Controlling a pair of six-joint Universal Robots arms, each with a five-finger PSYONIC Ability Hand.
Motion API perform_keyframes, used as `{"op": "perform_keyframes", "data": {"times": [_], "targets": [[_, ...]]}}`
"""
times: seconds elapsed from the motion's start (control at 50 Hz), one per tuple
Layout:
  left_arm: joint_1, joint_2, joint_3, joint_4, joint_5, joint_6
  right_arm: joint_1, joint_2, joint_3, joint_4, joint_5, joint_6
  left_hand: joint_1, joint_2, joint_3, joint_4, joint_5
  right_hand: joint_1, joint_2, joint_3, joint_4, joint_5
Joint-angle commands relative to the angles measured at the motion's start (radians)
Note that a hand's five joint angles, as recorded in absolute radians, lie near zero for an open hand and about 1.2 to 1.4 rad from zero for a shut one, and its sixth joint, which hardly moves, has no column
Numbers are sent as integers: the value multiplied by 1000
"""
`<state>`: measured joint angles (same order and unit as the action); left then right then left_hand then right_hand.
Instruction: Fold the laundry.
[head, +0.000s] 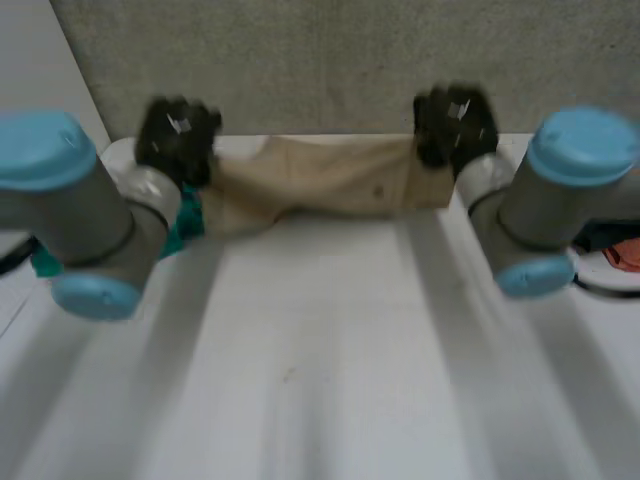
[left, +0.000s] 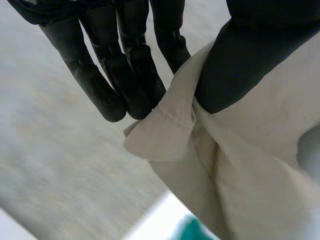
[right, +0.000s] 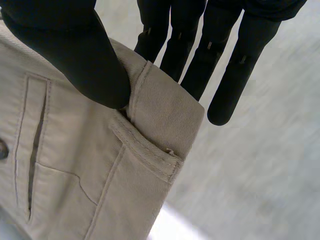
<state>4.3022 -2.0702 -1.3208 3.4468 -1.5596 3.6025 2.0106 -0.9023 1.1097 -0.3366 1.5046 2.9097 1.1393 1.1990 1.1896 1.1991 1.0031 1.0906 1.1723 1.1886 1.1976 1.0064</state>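
1. Two hands have hold of the beige trousers (head: 320, 180), which stretch between them across the far part of the white desk (head: 320, 360).
2. The left hand (head: 178, 138) is closed on a corner of the cloth at that end. In its wrist view the thumb (left: 245, 55) presses the fabric against the fingers (left: 112, 95), which are nearly straight.
3. The right hand (head: 455, 125) pinches the waistband end in the same way. Its thumb (right: 75, 55) lies on the band beside a belt loop, with straight fingers (right: 235, 75) behind, and a buttoned back pocket sits just below the grip.
4. Done so far, by my reading: the garment is picked out, gripped at both ends and drawn fairly taut. It looks narrow, so it may already be doubled lengthwise, but I cannot tell for sure.
5. It does not rest on the desk but hangs clear above it.
6. Left to do, I judge: lay it flat, bring one end over the other, and smooth it.
7. A teal cloth (head: 185, 225) lies beside the left arm and something red (head: 625, 252) at the desk's right edge, so more laundry probably waits.
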Motion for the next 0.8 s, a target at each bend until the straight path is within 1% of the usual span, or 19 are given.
{"op": "perform_keyframes", "data": {"times": [0.02,0.08,0.1,0.16,0.18,0.26,0.3,0.32,0.34,0.38,0.4,0.44,0.5,0.58,0.62,0.7,0.8], "targets": [[-10,-10,-141,-35,18,91,0,-9,191,40,-24,-124,257,197,207,197,219,306,224,208,199,215],[-16,47,-196,-98,10,143,2,-52,222,94,-21,-173,257,197,207,197,219,306,224,208,199,215],[-24,85,-225,-141,4,175,3,-87,246,153,-14,-216,257,197,207,197,219,306,224,208,199,215],[-42,145,-277,-239,-17,225,0,-148,281,264,2,-280,257,197,207,197,219,306,224,208,199,215],[-54,177,-306,-300,-32,243,-1,-180,307,346,6,-321,257,197,207,197,219,306,224,208,199,215],[-82,222,-353,-435,-60,263,-7,-233,378,529,3,-421,257,197,207,197,219,306,224,208,199,215],[-87,225,-354,-480,-63,257,-7,-241,398,538,-6,-440,12,-48,-38,-48,-26,306,224,208,199,215],[-88,223,-354,-495,-60,252,-4,-241,409,521,-12,-440,-190,-250,-240,-250,-228,306,224,208,199,215],[-91,225,-347,-515,-54,239,-1,-241,432,477,-24,-429,-645,-705,-696,-705,-684,306,224,208,199,215],[-91,225,-333,-520,-54,222,3,-241,455,423,-33,-416,-910,-970,-960,-970,-948,306,224,208,199,215],[-88,225,-313,-515,-54,203,8,-239,476,372,-35,-402,-949,-1009,-999,-1009,-987,306,224,208,199,215],[-84,226,-290,-505,-57,182,11,-239,492,328,-32,-389,-949,-1009,-1000,-1009,-988,306,224,208,199,215],[-55,222,-236,-480,-60,110,17,-245,521,263,-14,-365,-943,-1003,-994,-1003,-982,306,224,208,199,215],[-33,185,-187,-477,-54,38,8,-253,530,245,5,-345,-914,-974,-964,-974,-953,306,224,208,199,215],[-24,144,-163,-491,-53,3,4,-251,530,237,9,-334,-832,-892,-883,-892,-871,306,224,208,199,215],[-27,95,-150,-547,-37,-34,-1,-244,530,225,11,-313,-735,-795,-786,-795,-774,306,224,208,199,215],[-38,68,-176,-581,-8,-47,-12,-224,521,211,16,-274,-632,-692,-683,-692,-671,306,224,208,199,215]]}}
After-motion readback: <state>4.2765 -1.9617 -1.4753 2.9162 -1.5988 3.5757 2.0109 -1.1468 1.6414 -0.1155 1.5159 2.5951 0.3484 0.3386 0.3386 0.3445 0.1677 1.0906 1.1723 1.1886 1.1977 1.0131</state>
